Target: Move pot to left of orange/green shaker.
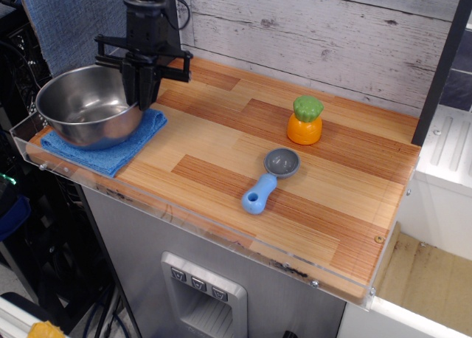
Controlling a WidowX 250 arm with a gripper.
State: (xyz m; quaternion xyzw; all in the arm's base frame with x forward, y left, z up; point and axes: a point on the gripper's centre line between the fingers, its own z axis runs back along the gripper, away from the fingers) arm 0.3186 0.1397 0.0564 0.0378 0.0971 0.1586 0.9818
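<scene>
The pot (85,105), a wide shiny steel bowl, is at the far left over a blue cloth (110,152). My gripper (140,100) comes straight down from above and is shut on the pot's right rim. The pot still rests on the cloth. The orange/green shaker (305,120) stands upright on the wooden counter, well to the right of the pot and gripper, near the back.
A grey-and-blue scoop (269,178) lies in front of the shaker near the counter's middle. A clear plastic lip (184,218) runs along the front edge. A plank wall (332,35) stands behind the wooden counter (221,142).
</scene>
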